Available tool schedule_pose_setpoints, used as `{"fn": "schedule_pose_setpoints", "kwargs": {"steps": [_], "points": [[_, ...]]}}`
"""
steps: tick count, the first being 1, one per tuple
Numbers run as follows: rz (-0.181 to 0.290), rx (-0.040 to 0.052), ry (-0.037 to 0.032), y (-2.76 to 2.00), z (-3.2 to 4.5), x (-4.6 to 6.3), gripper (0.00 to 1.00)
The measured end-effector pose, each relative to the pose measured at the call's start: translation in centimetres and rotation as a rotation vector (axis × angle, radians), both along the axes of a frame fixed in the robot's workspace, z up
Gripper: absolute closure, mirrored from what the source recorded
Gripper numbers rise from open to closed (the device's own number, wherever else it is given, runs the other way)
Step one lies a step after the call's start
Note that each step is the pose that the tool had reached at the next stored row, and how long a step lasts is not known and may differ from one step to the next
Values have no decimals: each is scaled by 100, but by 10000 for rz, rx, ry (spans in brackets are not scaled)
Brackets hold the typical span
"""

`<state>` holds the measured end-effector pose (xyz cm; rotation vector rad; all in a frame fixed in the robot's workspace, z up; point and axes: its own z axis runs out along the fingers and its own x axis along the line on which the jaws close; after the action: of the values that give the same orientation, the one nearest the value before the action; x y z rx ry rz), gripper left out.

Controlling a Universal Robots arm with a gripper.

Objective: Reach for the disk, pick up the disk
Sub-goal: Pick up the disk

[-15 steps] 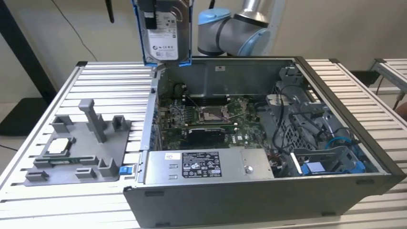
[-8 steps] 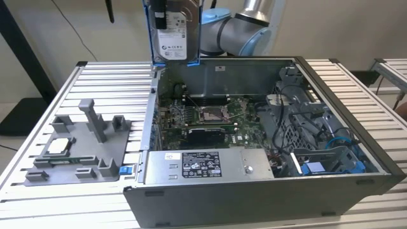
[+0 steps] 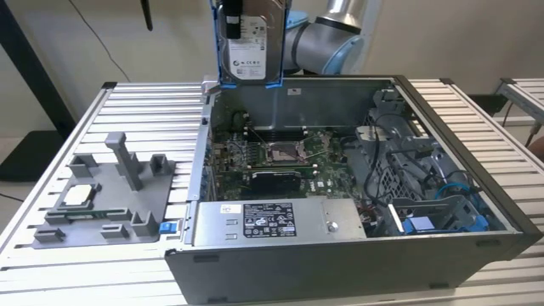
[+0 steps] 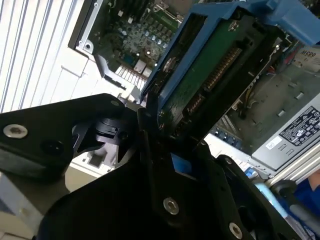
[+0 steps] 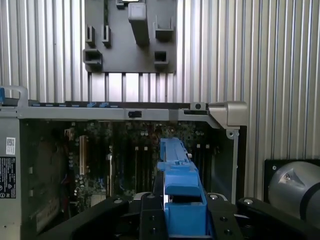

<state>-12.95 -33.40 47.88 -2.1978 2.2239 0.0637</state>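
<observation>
Hanging clamped in the jaws, the disk (white label showing) clears the computer case.

A plain beige wall backs the scene — evenly lit. A ribbed metal table spans the exterior view, and a second slatted table stands at the exterior view's right. A black stand base sits on the pale floor.

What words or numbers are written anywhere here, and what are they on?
White label on the disk, held up over the computer case: print too small to read.
White sticker on the grey box inside the case: print too blurred to read.
Nothing can be quoted for sure.
</observation>
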Motion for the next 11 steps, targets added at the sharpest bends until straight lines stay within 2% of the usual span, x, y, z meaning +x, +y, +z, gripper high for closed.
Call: {"fn": "schedule_pose_setpoints", "kwargs": {"steps": [3,11], "points": [[-2,0,0,0,0,76,100],[0,0,0,0,-10,415,100]]}}
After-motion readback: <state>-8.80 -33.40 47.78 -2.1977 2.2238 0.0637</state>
